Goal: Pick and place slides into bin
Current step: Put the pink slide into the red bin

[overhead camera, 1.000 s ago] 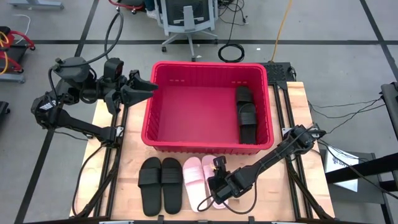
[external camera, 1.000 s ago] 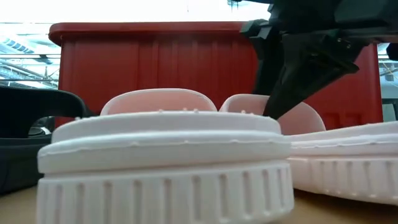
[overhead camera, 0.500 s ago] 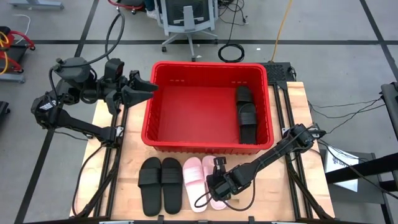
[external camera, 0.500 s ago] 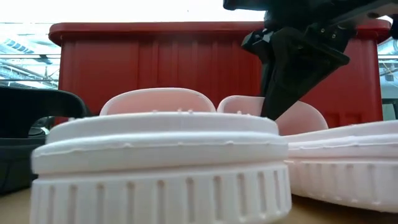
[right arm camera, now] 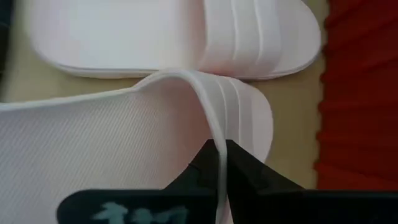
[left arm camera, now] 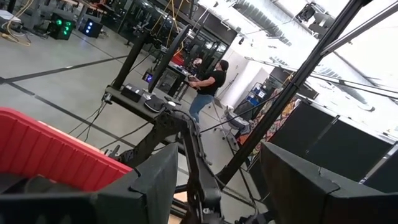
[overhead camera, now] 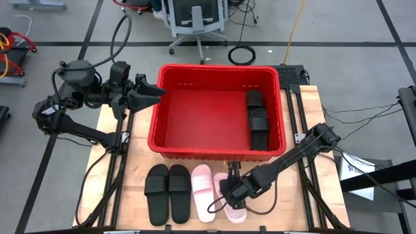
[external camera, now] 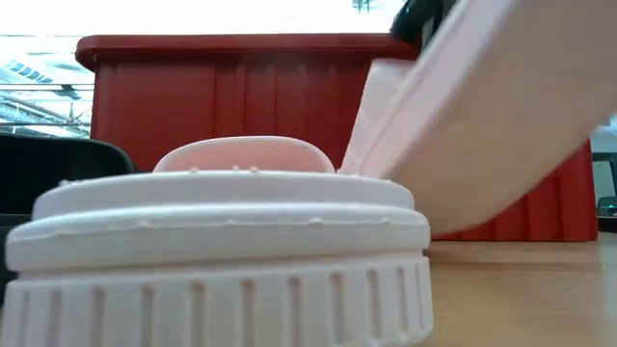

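Note:
The red bin (overhead camera: pixel 170 110) stands at the table's far middle with two black slides (overhead camera: pixel 257 119) lying inside along its right wall. On the table's near part lie two more black slides (overhead camera: pixel 169 192) and a pale pink slide (overhead camera: pixel 203 192) flat on its sole. A second pink slide (external camera: pixel 492 106) is tipped up off the table, and my right gripper (overhead camera: pixel 229 190) is shut on it. My left gripper (overhead camera: pixel 151 93) hovers open by the bin's far left corner, holding nothing. My right gripper pinches the pink slide's strap at its edge (right arm camera: pixel 217 134) between its two fingers, one on either face of the strap. It comes slanting down from above. The slide hangs tilted, its underside (external camera: pixel 521 164) showing above the table; its lowest edge is hidden behind the other pink slide.
The bin's near wall (overhead camera: pixel 214 151) rises just beyond the row of slides. The flat pink slide (right arm camera: pixel 161 34) lies right beside the lifted one. Bare wood shows to the right of the lifted slide (overhead camera: pixel 286 201). A person stands far off in the room (left arm camera: pixel 208 87).
My right gripper has taken hold of the right pink slide's strap, risen and rolled. The slide, flat on the table before, is now tipped up with its underside showing. The other pink slide has stayed where it was.

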Available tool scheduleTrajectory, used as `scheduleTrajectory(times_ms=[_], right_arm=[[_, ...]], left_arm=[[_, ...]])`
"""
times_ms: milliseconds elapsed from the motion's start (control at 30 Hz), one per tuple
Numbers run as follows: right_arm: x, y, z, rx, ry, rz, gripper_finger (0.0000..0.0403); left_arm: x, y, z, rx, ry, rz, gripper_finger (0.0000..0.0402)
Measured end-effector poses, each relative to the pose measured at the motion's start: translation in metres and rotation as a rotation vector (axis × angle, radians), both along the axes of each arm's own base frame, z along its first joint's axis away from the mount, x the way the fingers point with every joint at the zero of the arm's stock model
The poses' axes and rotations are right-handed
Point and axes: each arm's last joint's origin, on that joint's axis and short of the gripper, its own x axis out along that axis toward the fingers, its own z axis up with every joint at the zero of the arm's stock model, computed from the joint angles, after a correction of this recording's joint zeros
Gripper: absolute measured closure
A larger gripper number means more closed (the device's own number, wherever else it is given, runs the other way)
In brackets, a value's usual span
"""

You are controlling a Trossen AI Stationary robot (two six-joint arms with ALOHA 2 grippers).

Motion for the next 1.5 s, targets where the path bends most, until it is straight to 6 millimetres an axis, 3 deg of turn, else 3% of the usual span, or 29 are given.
scheduleTrajectory(times_ms=[167, 400, 633, 800, 933, 1200, 1500], right_arm=[[-0.006, -0.013, 0.033, 0.167, -0.029, 0.007, 0.0402], [-0.008, -0.041, 0.088, 0.391, -0.234, -0.002, 0.0402], [-0.001, -0.068, 0.142, 0.559, -0.604, 0.049, 0.0402], [0.007, -0.086, 0.166, 0.558, -0.843, 0.069, 0.0402], [0.013, -0.098, 0.176, 0.495, -0.985, 0.029, 0.0403], [0.018, -0.130, 0.193, 0.159, -1.232, -0.176, 0.0403], [0.020, -0.174, 0.178, -0.166, -1.081, -0.431, 0.0403]], left_arm=[[0.000, 0.000, 0.000, -0.001, 0.000, 0.000, 0.0174], [0.000, 0.000, 0.000, -0.014, 0.000, -0.002, 0.0174], [0.000, 0.000, 0.002, -0.018, -0.016, -0.004, 0.0174], [-0.004, -0.001, 0.008, -0.031, -0.076, -0.035, 0.0174], [-0.011, -0.002, 0.017, -0.020, -0.167, -0.061, 0.0174], [-0.030, -0.003, 0.029, -0.007, -0.287, -0.077, 0.0174], [-0.035, -0.005, 0.031, -0.001, -0.300, -0.134, 0.0174]])
